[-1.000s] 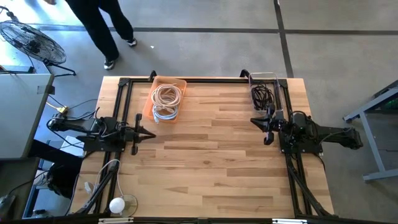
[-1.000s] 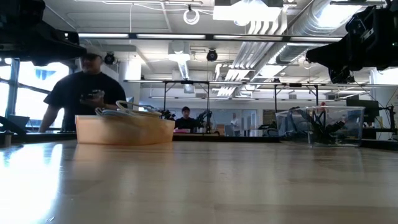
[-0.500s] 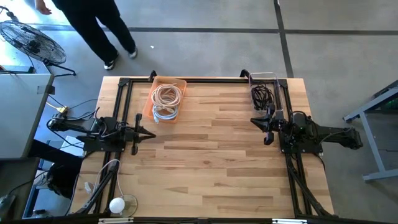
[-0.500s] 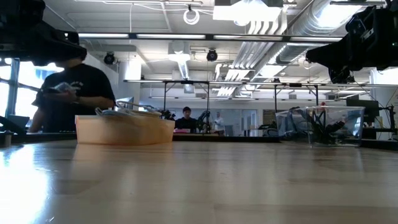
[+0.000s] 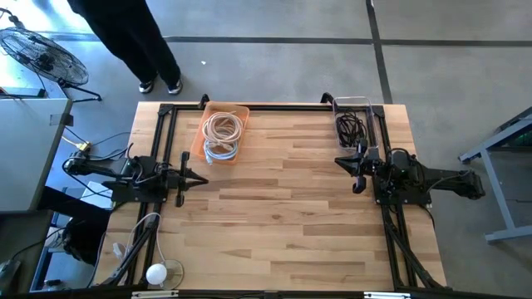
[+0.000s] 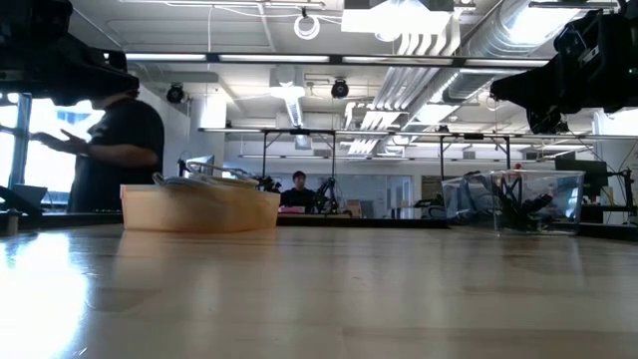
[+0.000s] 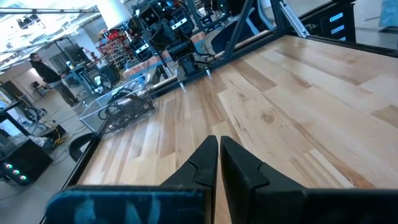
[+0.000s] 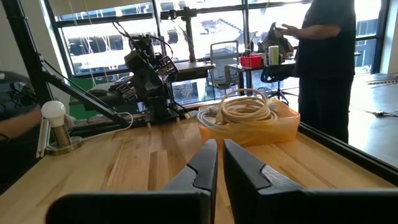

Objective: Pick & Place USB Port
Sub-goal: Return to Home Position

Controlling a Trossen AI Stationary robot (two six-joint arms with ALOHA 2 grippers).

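Two dark arms wait drawn back at opposite sides of the wooden counter (image 5: 291,216), and each tool holds nothing. Farthest to the left of the orange bin (image 5: 224,105), off the counter, a wire-caged fan (image 5: 37,54) stands on the floor. A person (image 5: 137,33) in dark clothes stands on the floor beyond the bin and to its left; the low view shows them behind it (image 6: 120,150). A white bulb (image 5: 156,273) sits well nearer than the orange bin, at the counter's near left corner. The left tool (image 5: 201,180) hangs just past the orange bin's near end, pointing across the counter. In the left wrist view its two fingers (image 7: 219,140) meet with only a thin slit between them. The orange bin rests against the far rail, and a coiled light brown cable (image 5: 223,129) is heaped inside it, rising above the rim in the right wrist view (image 8: 245,109). Well to the right of the orange bin, along the same far rail, stands the transparent bin (image 5: 353,100), with a tangled black cable (image 5: 349,126) lying inside. The right tool (image 5: 339,160) points back toward the orange bin from well across the counter, level with that bin's near end. Its fingers (image 8: 219,144) are likewise pressed almost together around nothing.
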